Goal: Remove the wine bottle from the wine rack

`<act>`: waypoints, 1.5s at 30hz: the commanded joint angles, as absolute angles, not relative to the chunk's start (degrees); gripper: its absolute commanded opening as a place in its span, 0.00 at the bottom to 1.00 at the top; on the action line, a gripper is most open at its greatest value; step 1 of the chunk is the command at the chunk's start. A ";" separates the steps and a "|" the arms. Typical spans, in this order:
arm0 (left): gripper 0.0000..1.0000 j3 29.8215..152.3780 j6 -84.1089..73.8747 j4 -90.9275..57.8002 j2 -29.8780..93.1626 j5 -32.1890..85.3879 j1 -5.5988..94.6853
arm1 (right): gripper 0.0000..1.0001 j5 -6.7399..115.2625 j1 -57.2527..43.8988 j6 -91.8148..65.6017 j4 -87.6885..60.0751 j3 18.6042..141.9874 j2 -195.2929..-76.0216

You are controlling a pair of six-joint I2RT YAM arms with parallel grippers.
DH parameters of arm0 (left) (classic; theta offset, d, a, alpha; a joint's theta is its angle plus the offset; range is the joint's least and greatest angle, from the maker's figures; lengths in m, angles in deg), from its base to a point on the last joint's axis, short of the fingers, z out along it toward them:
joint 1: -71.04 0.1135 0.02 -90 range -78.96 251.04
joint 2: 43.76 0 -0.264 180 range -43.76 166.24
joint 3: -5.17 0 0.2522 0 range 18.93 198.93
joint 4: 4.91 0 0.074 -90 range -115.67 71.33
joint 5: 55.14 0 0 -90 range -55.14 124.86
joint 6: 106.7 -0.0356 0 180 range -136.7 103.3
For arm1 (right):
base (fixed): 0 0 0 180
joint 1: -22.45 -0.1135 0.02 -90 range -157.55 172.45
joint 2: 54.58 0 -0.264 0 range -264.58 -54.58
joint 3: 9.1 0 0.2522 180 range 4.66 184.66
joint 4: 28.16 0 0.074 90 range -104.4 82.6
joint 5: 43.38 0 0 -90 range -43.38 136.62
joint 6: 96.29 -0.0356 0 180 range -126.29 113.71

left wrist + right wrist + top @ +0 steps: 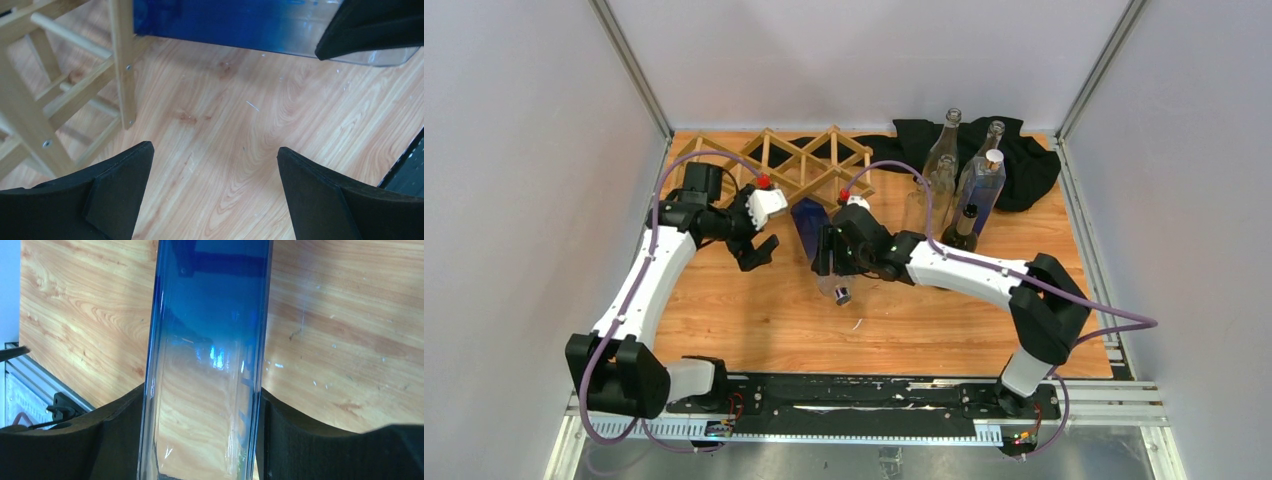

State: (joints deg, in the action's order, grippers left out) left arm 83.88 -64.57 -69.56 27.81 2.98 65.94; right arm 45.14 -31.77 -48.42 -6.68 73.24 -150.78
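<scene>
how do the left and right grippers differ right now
The left gripper is open, with only bare table between its fingers; the right gripper is shut on the blue-tinted bottle. The left gripper sits close beside the wine rack; the right gripper is nearer the table's middle, in front of the rack. Both have black fingers.

Bright, even light from above, only soft shadows on the table [764, 320] around the wine bottle [809, 225]. On your right wrist view, white glare spots sit mid-glass on that bottle, and the black fingers [115, 440] either side of it look soft.
</scene>
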 commanded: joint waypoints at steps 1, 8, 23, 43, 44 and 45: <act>1.00 82.50 -72.04 -69.73 26.16 6.29 62.60 | 0.00 42.82 -34.04 -47.19 -2.34 75.47 -144.30; 1.00 82.87 -79.85 -69.73 25.26 7.41 58.57 | 0.00 43.94 -34.24 -48.41 2.98 75.56 -139.25; 1.00 76.54 -91.10 -67.54 12.49 6.49 48.98 | 0.00 68.65 -32.52 -45.12 6.98 80.26 -135.56; 0.77 69.58 -92.50 -64.11 6.76 9.39 44.59 | 0.09 84.33 -32.31 -44.53 7.85 88.34 -140.44; 0.67 69.39 -92.53 -63.69 6.59 9.45 44.59 | 0.16 84.40 -32.20 -44.55 8.05 88.14 -140.44; 0.54 69.19 -92.73 -63.41 6.28 9.50 44.59 | 0.26 84.41 -32.15 -44.53 8.15 87.85 -140.45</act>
State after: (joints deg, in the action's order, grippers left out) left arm 69.72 -92.90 -68.07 7.09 8.95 44.96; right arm 78.52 -32.86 -45.60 14.37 84.25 -141.47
